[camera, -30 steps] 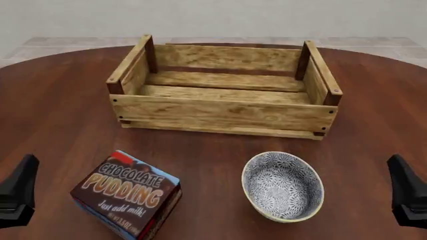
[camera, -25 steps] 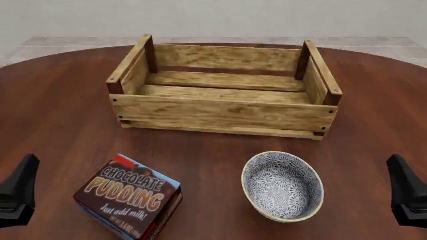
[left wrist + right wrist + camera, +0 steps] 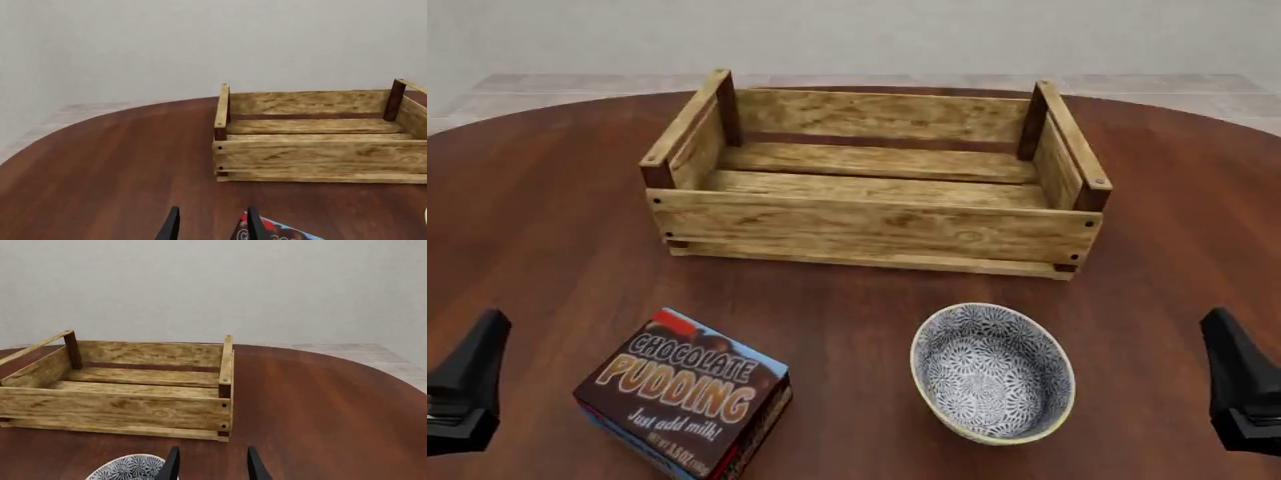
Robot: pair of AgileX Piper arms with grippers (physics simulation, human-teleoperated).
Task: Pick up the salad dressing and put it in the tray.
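The salad dressing bottle is not in any view. The tray [image 3: 874, 225] is a light-wood slatted crate with dark corner posts, empty, at the far middle of the round table. It also shows in the left wrist view [image 3: 320, 155] and the right wrist view [image 3: 120, 410]. My left gripper [image 3: 467, 380] is at the near left edge, open and empty; its fingers stand apart in the left wrist view [image 3: 212, 227]. My right gripper [image 3: 1238, 385] is at the near right edge, open and empty, as the right wrist view [image 3: 212, 467] shows.
A brown chocolate pudding box [image 3: 687, 390] lies at the near left, just right of my left gripper. A grey patterned bowl [image 3: 994, 372] stands at the near middle right, in front of the crate. Bare dark wood table [image 3: 547, 230] lies on both sides of the crate.
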